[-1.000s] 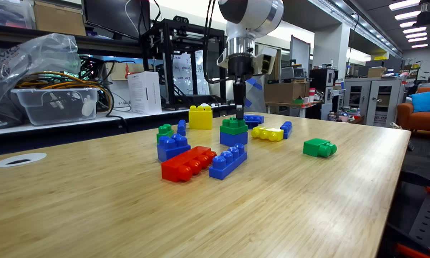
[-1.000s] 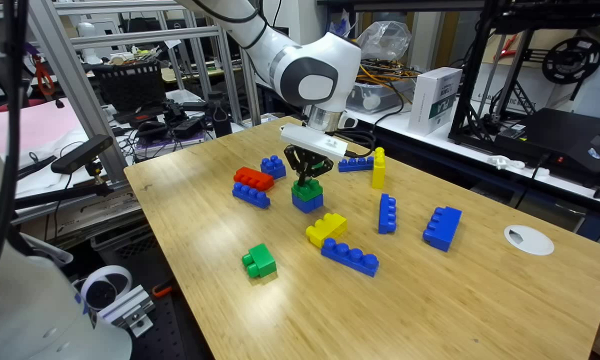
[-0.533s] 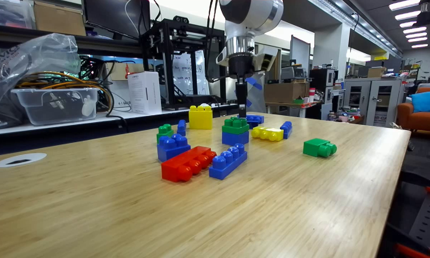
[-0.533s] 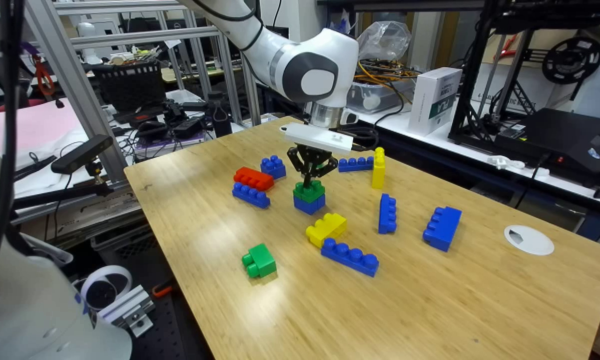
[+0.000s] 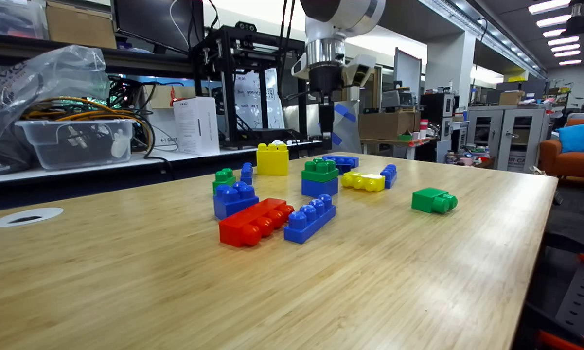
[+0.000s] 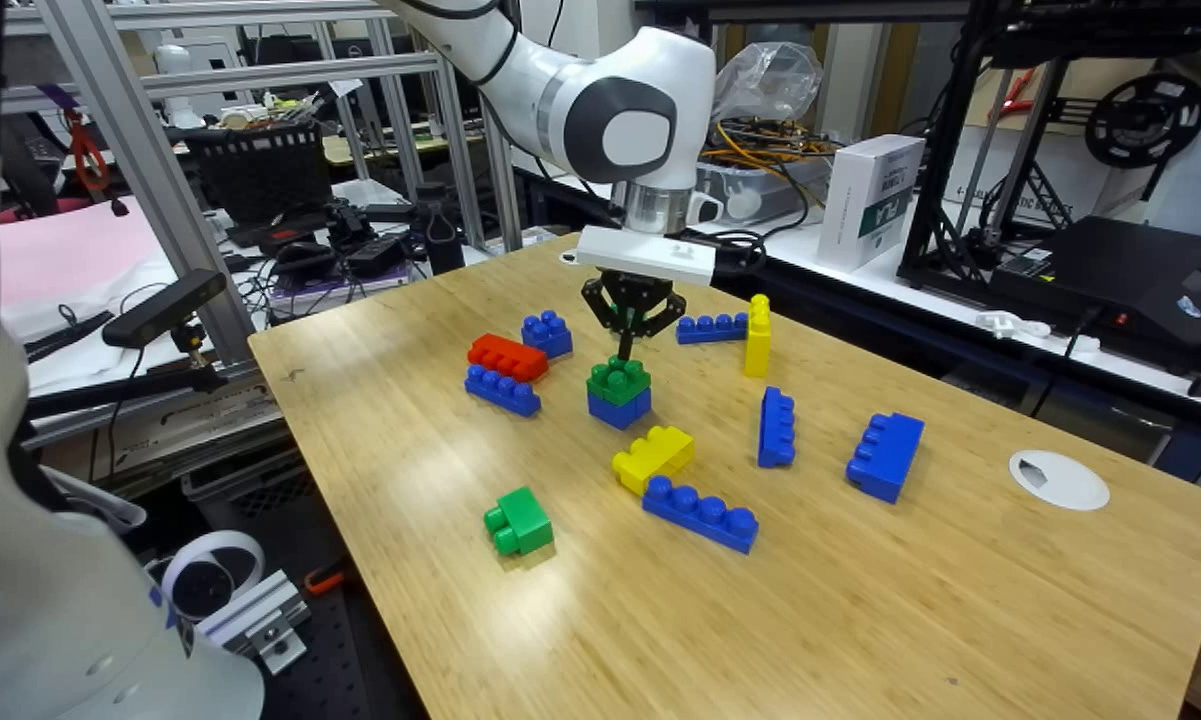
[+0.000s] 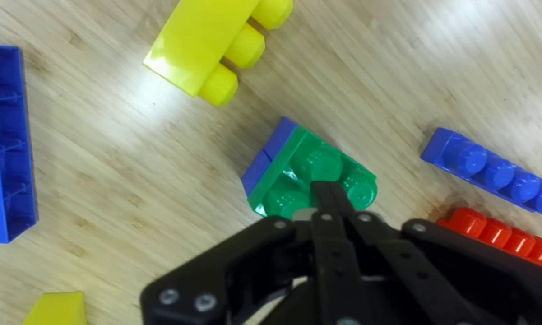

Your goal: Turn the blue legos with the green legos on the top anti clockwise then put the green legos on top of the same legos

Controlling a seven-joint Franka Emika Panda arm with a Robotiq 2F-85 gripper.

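Note:
The green legos (image 6: 618, 383), a small studded brick, sit on the short blue legos (image 6: 620, 410) near the middle of the table; both exterior views show the stack (image 5: 319, 177) upright. Above it hangs my gripper (image 6: 625, 356), fingers pressed together with nothing between them. An exterior view shows a gap between the gripper's tips (image 5: 327, 148) and the green studs. From the wrist view, the shut gripper (image 7: 327, 184) covers part of the green brick (image 7: 298, 164), hiding at least one stud; two blue pieces (image 7: 266, 151) peek out below one edge.
Around the stack lie a yellow brick (image 6: 653, 458), a red brick (image 6: 508, 358) and a low blue bar (image 6: 502, 391). Further off are a loose green brick (image 6: 520, 522), another blue bar (image 6: 700, 515), a larger blue block (image 6: 885, 457) and an upright yellow block (image 6: 757, 337).
Between one second and half a second ago, the stack shifted slightly right in both exterior views, and it has stayed still since. My gripper has risen from the green studs, staying shut.

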